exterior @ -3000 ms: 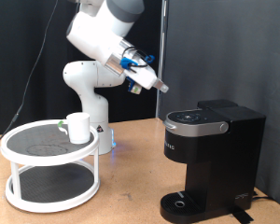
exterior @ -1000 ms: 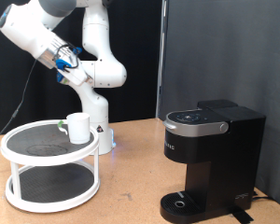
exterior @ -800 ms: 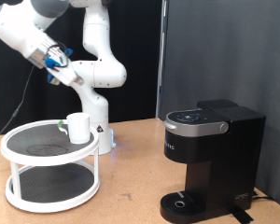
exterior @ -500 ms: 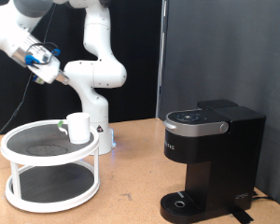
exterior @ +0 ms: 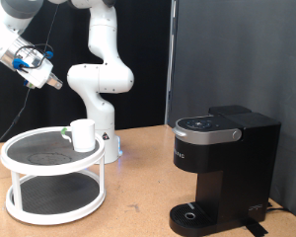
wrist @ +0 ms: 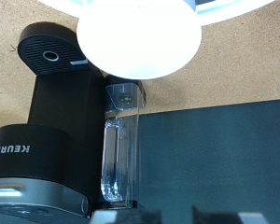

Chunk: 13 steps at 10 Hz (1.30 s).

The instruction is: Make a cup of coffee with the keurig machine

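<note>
The keurig machine (exterior: 224,168) is a black, boxy block of matte plastic with a rounded lid, a silver-trimmed oval panel on its head and a round drip tray at its foot; it stands near the desk's edge at the exterior view's right, lid down and nothing on the tray. The cup (exterior: 83,135) is a small, smooth white cylinder standing upright on the upper tier of a round two-tier rack (exterior: 52,178), white-rimmed with dark mesh shelves, near the desk's edge at the exterior view's left, well apart from the machine. The cup's handle, green on top, sticks out from its side. The desk (exterior: 138,193) has a speckled, tan cork-like surface. The glossy white arm rises from its base behind the rack, and the gripper (exterior: 47,83), with blue fittings near the wrist, hangs high in the air above the rack at the exterior view's left, touching nothing; whether its fingers stand wide or narrow cannot be told from either picture. The wrist view adds what the exterior view hides: the machine (wrist: 61,121) seen from above, its printed brand name, and a clear, ribbed plastic water tank (wrist: 119,145) at its back; the dark backdrop stands beyond the desk edge, and the white cup covers part of that picture.
</note>
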Motion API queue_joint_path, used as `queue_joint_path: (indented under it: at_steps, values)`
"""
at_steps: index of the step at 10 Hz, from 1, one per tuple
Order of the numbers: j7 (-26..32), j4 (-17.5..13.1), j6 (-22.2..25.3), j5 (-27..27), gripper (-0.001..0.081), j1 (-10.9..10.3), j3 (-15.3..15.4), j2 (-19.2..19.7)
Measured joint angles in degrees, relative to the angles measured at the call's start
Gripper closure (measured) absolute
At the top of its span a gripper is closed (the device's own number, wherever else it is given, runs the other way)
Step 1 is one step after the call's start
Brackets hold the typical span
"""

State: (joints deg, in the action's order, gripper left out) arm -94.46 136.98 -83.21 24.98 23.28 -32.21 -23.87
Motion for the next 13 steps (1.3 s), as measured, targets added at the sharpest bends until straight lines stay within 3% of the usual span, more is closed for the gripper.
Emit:
queue_joint_path:
  at_steps: [6, 12, 13]
  values:
    - [0.7, 6.6, -13.5, -1.2, 0.0806, 0.0, 0.7, 0.2]
    - [2.9, 12.1, -21.2, -3.2, 0.0806, -0.2, 2.2, 3.3]
    - [3.3, 12.6, -21.7, -3.1, 0.0693, -0.2, 2.2, 3.3]
